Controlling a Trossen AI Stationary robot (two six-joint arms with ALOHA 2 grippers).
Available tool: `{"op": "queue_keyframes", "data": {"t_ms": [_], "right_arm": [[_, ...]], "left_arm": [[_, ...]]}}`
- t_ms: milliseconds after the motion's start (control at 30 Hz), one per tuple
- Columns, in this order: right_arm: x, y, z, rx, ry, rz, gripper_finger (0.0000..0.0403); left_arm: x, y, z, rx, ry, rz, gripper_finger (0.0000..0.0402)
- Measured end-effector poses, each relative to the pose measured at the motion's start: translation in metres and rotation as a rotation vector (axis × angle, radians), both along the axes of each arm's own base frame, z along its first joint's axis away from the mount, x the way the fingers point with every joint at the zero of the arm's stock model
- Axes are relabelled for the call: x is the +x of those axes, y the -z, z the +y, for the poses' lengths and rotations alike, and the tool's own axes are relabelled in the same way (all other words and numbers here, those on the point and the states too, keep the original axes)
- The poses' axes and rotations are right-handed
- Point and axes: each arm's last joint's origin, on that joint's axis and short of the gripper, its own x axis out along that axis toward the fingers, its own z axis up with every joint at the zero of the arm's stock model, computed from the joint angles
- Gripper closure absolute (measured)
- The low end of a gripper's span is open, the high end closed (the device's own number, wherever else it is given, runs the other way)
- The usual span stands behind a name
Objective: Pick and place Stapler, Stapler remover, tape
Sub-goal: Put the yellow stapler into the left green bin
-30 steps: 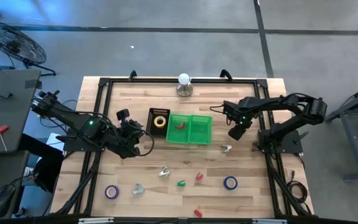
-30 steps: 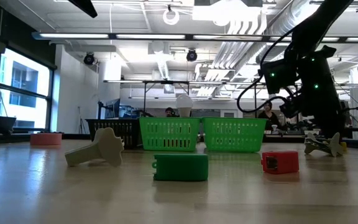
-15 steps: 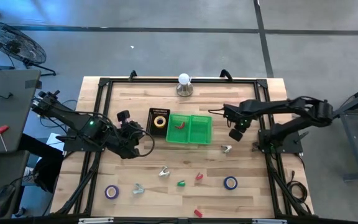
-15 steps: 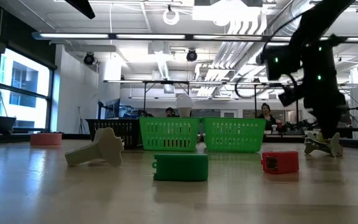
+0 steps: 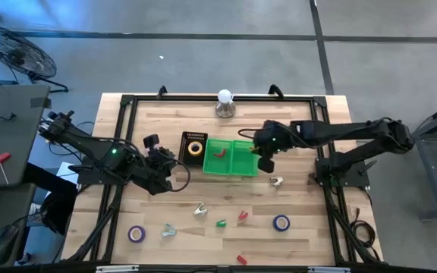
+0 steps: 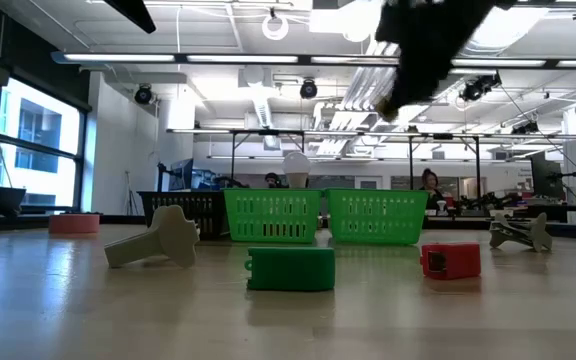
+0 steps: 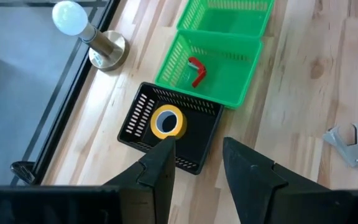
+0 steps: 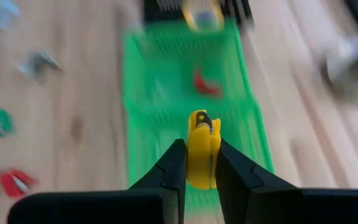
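Note:
My right gripper (image 5: 265,161) hangs above the right-hand green basket (image 5: 246,158), shut on a small yellow stapler (image 8: 199,134). My left gripper (image 7: 194,163) is open and waits beside the black basket (image 5: 194,146), which holds the yellow tape roll (image 7: 167,121). A red stapler lies in the left-hand green basket. The purple tape roll (image 5: 136,233) and the blue tape roll (image 5: 281,223) lie flat near the near edge. Grey staple removers (image 5: 276,181) (image 5: 200,208) (image 5: 168,230), a green stapler (image 5: 221,223) and a red stapler (image 5: 243,215) rest on the wood. My right gripper pinches the yellow stapler between its two fingers, by its flat sides (image 8: 199,163). One end of the stapler, with a dark detail (image 8: 202,118), sticks out past the fingertips. It is lifted clear, over the green basket.
A lamp with a white bulb (image 5: 224,102) stands at the far edge. A black frame (image 5: 127,102) runs around the table. In the low view the green stapler (image 6: 290,268), the red stapler (image 6: 451,260) and a grey remover (image 6: 158,238) lie before the baskets (image 6: 272,216).
My right gripper has swung from the table's right side toward the left, ending above the right-hand green basket, and in the low view it has risen toward the top of the picture. Nothing on the table has moved.

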Motion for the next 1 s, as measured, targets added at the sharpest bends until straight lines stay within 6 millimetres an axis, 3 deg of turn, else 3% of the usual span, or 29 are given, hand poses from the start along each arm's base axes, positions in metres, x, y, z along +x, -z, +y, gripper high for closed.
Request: {"op": "queue_keyframes", "data": {"t_ms": [167,667,1000], "right_arm": [[0.020,-0.004,0.002,-0.022,-0.118,-0.120,0.0356],[0.100,0.034,-0.005,-0.007,-0.266,0.007,0.0356],[0.117,0.066,-0.021,0.088,-0.299,0.063,0.0344]], "left_arm": [[0.004,0.004,-0.002,0.007,0.001,0.018,0.0273],[0.008,0.009,-0.004,0.026,0.000,0.044,0.0273],[0.008,0.009,-0.005,0.001,0.004,0.050,0.0273]]}}
